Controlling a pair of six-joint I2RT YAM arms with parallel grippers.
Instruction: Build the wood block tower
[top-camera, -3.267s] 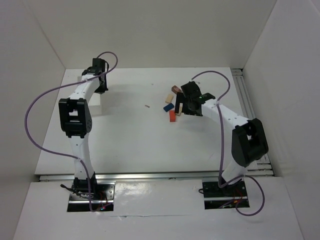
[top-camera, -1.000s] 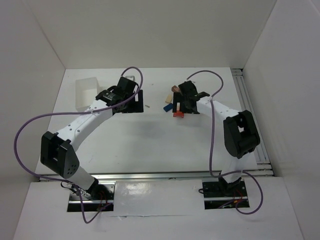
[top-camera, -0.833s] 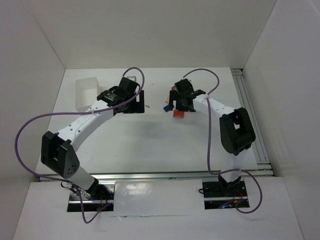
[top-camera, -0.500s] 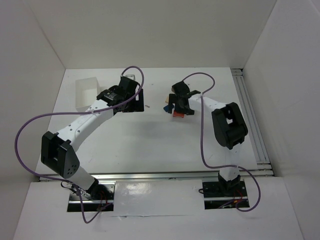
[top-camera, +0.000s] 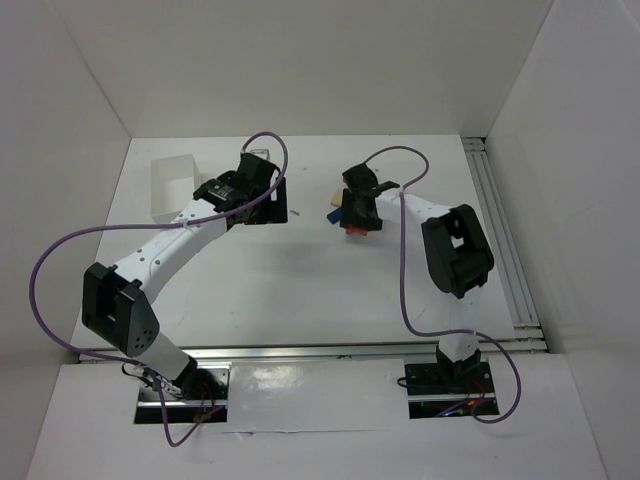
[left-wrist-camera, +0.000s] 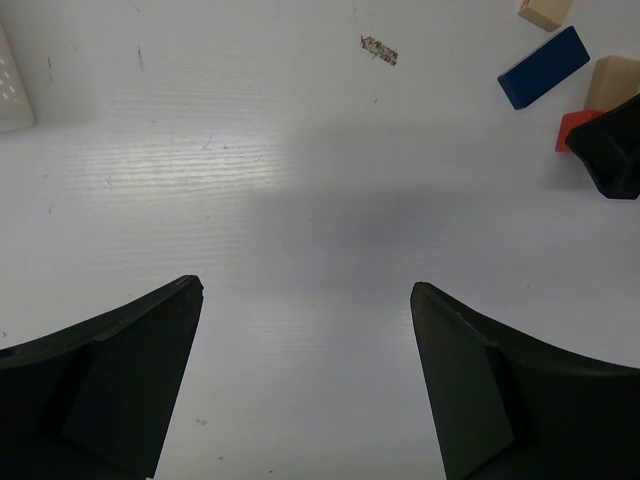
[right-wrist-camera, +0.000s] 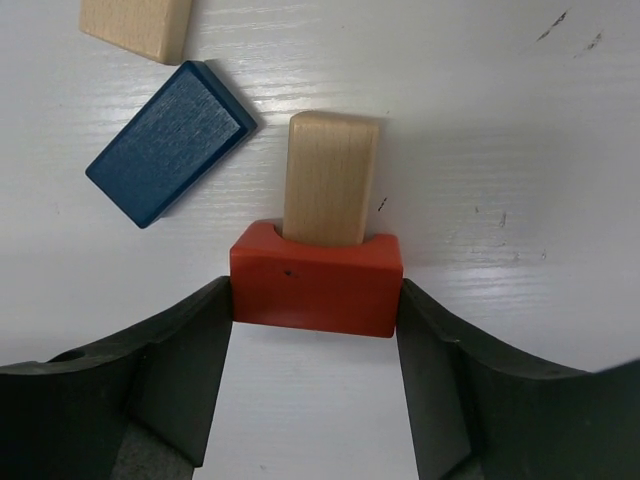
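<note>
The white desk (top-camera: 300, 280) carries small dark scuffs and is boxed in by plain white walls (top-camera: 300, 70), with a metal rail (top-camera: 497, 225) along its right edge. Right of centre, toward the far side, the right tool (right-wrist-camera: 316, 300) pinches the red block (right-wrist-camera: 317, 275) by its ends. A pale block (right-wrist-camera: 331, 178) touches its far side and a blue block (right-wrist-camera: 170, 142) lies just left. The left tool (left-wrist-camera: 305, 290) gapes wide over bare desk, a tub (top-camera: 172, 185) to its left.

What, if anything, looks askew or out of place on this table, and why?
The blue rectangular wooden block lies diagonally, skewed against the straight pale wooden block slotted into the notched orange-red wooden block. A small dark speck also marks the white table. Nothing looks damaged.
</note>
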